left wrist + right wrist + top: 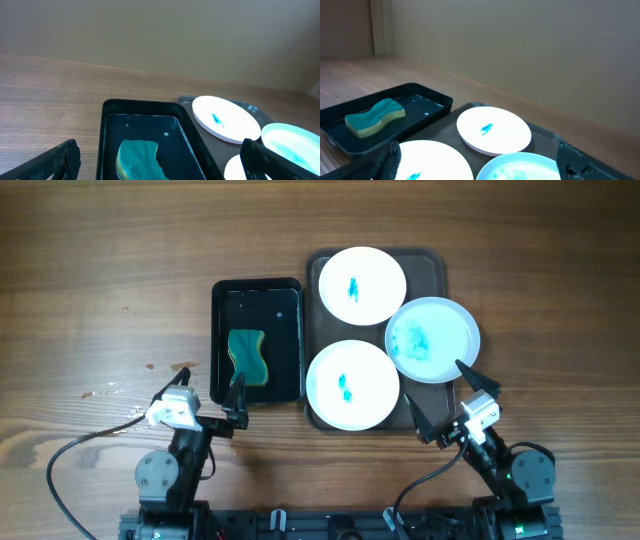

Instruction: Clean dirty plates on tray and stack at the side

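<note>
Three white plates with teal smears lie on the dark tray (318, 268): a far plate (361, 285) (225, 118) (492, 130), a near plate (352, 384) (427, 160) and a heavily smeared right plate (432, 339) (520, 167) that overhangs the tray's right rim. My left gripper (212, 392) (160, 165) is open and empty at the near end of the black basin. My right gripper (446, 400) (480, 162) is open and empty just in front of the near and right plates.
A black basin (257, 287) (107, 130) (350, 145) with water holds a green sponge (247, 356) (140, 160) (375, 116), left of the tray. Bare wooden table lies all around. A cable (80, 442) runs at the near left.
</note>
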